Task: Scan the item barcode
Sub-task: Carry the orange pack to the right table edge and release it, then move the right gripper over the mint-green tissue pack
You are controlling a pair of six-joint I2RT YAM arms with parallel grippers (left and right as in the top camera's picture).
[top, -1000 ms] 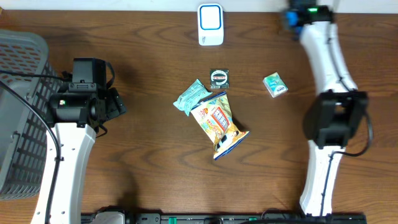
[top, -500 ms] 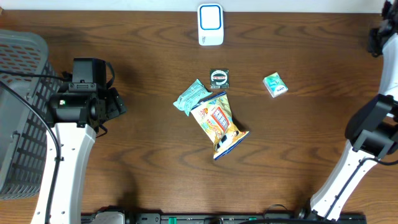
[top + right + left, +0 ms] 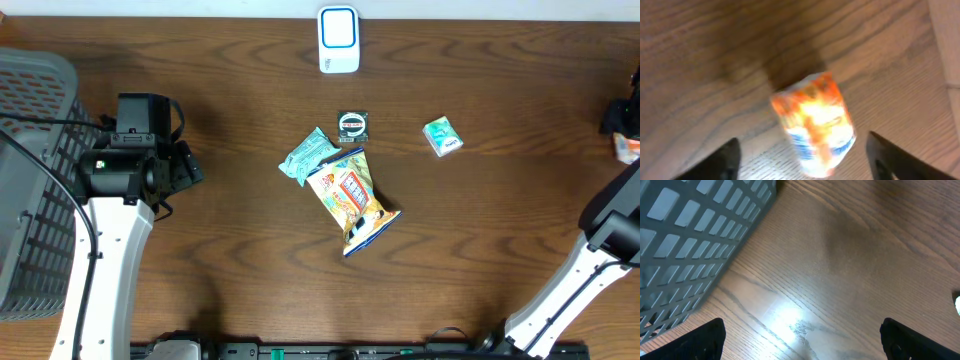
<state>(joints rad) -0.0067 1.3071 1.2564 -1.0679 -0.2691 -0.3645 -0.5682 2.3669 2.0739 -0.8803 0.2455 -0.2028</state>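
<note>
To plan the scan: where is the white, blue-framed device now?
Overhead view: the white, blue-framed device sits centred at the far edge of the brown wooden table, beyond the small black square packet.

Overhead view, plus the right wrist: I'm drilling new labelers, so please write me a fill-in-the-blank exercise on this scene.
The slatted basket is ___ in colour.
The scanner, which has a blue outline, is ___.
In the right wrist view, the right fingers are ___, not shut, with a blurred orange packet seen between them, untouched.
Missing words: grey; white; open.
</note>
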